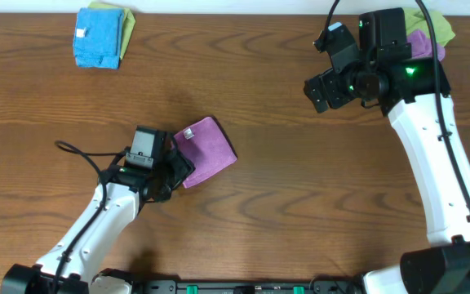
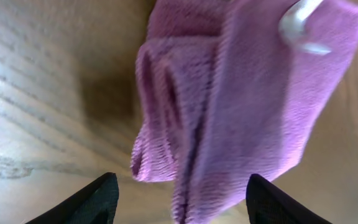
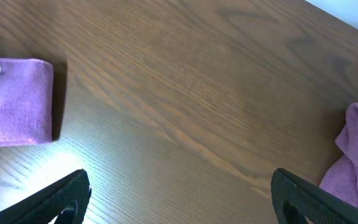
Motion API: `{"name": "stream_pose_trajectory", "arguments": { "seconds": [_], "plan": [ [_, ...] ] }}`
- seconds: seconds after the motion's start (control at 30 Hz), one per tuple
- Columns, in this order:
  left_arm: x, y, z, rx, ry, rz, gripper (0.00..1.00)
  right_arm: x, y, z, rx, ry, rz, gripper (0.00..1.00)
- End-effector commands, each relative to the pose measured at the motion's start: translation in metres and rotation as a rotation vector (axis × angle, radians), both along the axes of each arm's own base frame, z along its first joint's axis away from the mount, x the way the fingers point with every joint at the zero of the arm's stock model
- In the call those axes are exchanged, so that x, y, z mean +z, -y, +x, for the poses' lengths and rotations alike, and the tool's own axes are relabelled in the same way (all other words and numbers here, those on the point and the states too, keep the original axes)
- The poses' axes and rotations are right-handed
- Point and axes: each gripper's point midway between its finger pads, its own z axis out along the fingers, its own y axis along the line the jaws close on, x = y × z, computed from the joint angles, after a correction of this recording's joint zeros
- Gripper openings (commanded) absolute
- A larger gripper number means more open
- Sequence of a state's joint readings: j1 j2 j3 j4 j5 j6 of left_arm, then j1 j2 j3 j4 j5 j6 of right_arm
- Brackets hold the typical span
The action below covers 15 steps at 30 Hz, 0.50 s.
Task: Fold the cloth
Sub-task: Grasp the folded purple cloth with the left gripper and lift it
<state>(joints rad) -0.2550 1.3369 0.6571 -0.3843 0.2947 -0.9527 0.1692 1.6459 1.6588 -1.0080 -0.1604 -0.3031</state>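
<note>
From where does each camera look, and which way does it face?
Overhead: above the table, facing straight down; left arm, right arm and the cloth show.
Left wrist: on the left arm, facing the cloth; open left fingers show.
Right wrist: on the right arm, facing the table; open right fingers show.
Shared: all three show the cloth.

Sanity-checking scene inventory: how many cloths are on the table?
5. Folded mauve cloth at centre; blue cloth top left, lying on a green cloth; lavender cloth and yellow-green cloth top right, partly hidden by the right arm. More could be hidden there.
</note>
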Motion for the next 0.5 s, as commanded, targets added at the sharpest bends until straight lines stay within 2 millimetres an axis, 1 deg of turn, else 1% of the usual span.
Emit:
{"name": "stream_pose_trajectory", "arguments": {
  "seconds": [0.0, 0.2, 0.47],
  "plan": [
    [-0.005, 0.0, -0.005, -0.006, -0.012, -0.012, 0.67, 0.002, 0.0, -0.002, -0.001, 0.002, 0.009, 0.93],
    [-0.011, 0.0, -0.005, -0.006, 0.009, -0.024, 0.71, 0.002, 0.0, -0.002, -0.001, 0.003, 0.01, 0.93],
    [-0.016, 0.001, -0.001, 0.006, 0.051, -0.114, 0.75, 0.002, 0.0, -0.002, -0.001, 0.002, 0.01, 0.94]
  ]
}}
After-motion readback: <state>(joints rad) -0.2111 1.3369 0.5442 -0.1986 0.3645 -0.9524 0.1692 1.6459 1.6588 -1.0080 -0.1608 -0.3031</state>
